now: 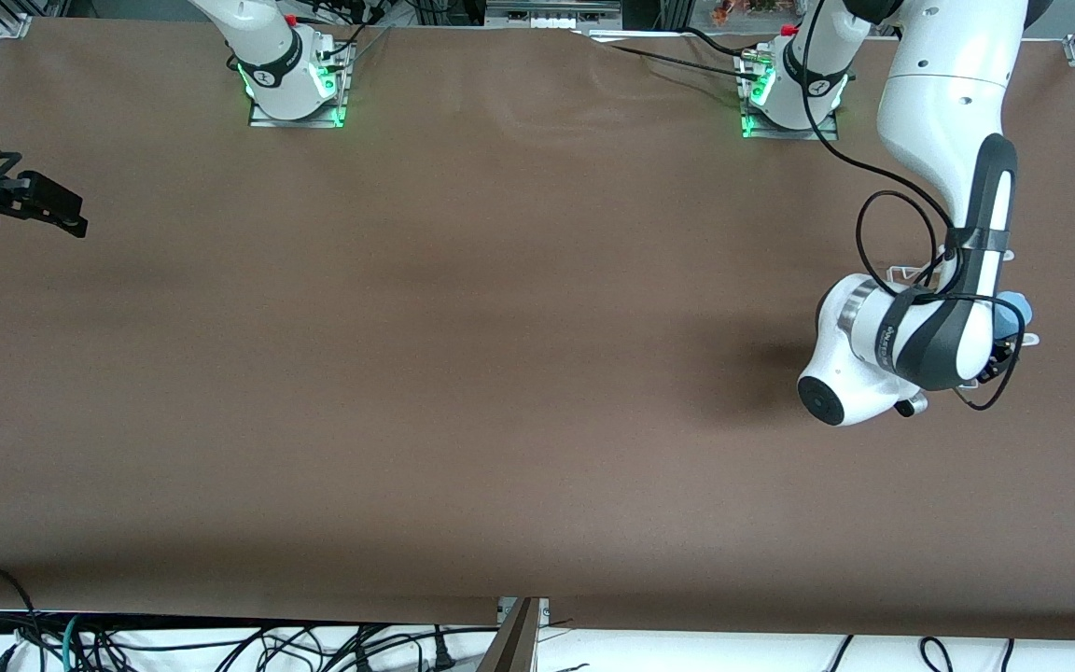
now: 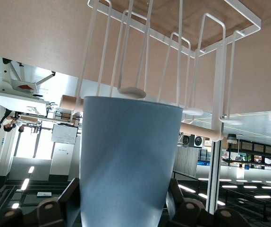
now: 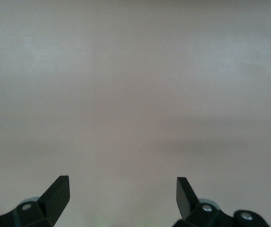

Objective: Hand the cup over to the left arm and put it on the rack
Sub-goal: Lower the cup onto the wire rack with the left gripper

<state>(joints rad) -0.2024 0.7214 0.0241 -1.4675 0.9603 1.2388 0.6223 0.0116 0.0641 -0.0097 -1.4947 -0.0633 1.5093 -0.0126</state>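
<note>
My left gripper is shut on the light-blue cup, one finger on each side of its narrow end. The cup's wide rim faces sideways, away from the gripper, and sits right at the capped tips of the white wire rack's prongs, next to the wooden dowel. In the front view the left arm's wrist covers most of the rack at the left arm's end of the table; only a bit of the cup shows. My right gripper is open and empty, waiting over the table's edge at the right arm's end.
The two arm bases stand along the table's edge farthest from the front camera. A black cable loops off the left arm over the table beside the rack. Brown tabletop spreads between the arms.
</note>
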